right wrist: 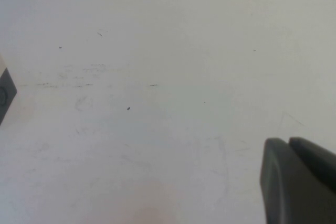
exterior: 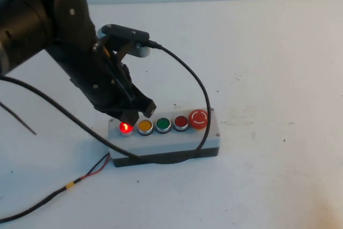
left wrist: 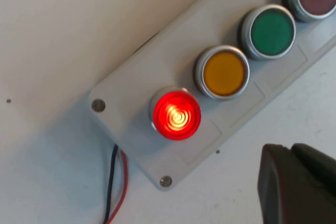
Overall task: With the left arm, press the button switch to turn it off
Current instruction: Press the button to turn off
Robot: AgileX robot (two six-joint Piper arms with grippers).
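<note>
The button switch [exterior: 126, 127] is the small round red button at the left end of the grey five-button box [exterior: 210, 139]. It glows bright red. My left gripper [exterior: 137, 113] hangs just above and behind it, fingers together and holding nothing, not touching the button as far as I can see. In the left wrist view the lit button [left wrist: 176, 115] sits on the box lid [left wrist: 157, 61], and the left gripper [left wrist: 289, 148] shows at the corner, off the box. My right gripper [right wrist: 290, 143] is shut and empty over bare table, out of the high view.
Along the row stand a yellow button [exterior: 145, 126], a green button [exterior: 163, 125], a dark red flat button [exterior: 181, 122] and a large red mushroom button [exterior: 199, 119]. The arm's black cable [exterior: 199, 87] loops over the box front. Red and black wires [exterior: 91, 173] leave the box's left end.
</note>
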